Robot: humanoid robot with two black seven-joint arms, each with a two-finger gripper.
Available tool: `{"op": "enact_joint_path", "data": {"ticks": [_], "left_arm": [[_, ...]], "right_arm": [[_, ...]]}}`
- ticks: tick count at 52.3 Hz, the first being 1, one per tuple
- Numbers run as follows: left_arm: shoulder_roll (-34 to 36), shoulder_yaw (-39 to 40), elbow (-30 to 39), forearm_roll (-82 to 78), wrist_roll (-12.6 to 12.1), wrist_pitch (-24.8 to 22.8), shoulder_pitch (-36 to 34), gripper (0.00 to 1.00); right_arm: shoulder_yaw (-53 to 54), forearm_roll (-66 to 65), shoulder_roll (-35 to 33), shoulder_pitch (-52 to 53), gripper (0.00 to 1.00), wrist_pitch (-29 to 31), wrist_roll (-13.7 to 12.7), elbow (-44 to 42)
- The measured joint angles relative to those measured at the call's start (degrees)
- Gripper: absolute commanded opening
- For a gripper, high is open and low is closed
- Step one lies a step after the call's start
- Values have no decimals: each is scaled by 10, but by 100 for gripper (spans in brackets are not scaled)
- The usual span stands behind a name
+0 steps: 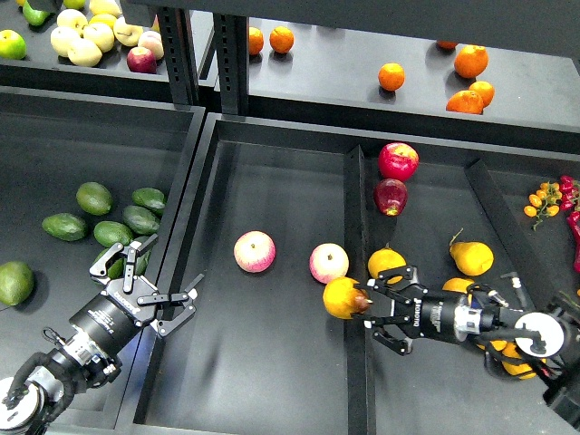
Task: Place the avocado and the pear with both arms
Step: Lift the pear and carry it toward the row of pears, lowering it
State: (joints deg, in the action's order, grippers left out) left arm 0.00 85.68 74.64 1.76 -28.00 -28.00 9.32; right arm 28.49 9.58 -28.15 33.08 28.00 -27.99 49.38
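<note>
**Pear gripped at the divider, left gripper over the avocado bin edge**

Gripping the pear [342, 297] by its stem end, the right gripper [374, 313] reaches in from the right, fingers closed around the fruit. The pear hangs just left of the divider [355, 272], near a pink-yellow apple [328, 263] in the middle bin [272, 163]. A second apple [255, 251] lies further left.

The left gripper [152, 285] comes in from the near left with its fingers spread and nothing between them, sitting at the wall between the left bin and the middle one. The avocado [140, 219] lies in the left bin just beyond that gripper, among other green avocados [94, 198]. More pears [472, 257] rest in the right bin, with two red apples [397, 161] beyond them.
</note>
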Motion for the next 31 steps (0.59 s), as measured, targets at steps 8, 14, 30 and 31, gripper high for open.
{"op": "enact_joint_path", "data": {"ticks": [8, 14, 30, 31], "left_arm": [[0, -2, 0, 0, 0, 0, 0, 99], [0, -2, 0, 0, 0, 0, 0, 99], [0, -4, 0, 0, 0, 0, 0, 99], [0, -4, 1, 0, 0, 0, 0, 99]], "right_arm": [[-3, -2, -46, -41, 23, 0, 0, 8], [-3, -5, -66, -62, 25, 0, 0, 4], [-3, -24, -54, -89, 26, 0, 0, -42], [-3, -24, -52, -90, 26, 0, 0, -45]]}}
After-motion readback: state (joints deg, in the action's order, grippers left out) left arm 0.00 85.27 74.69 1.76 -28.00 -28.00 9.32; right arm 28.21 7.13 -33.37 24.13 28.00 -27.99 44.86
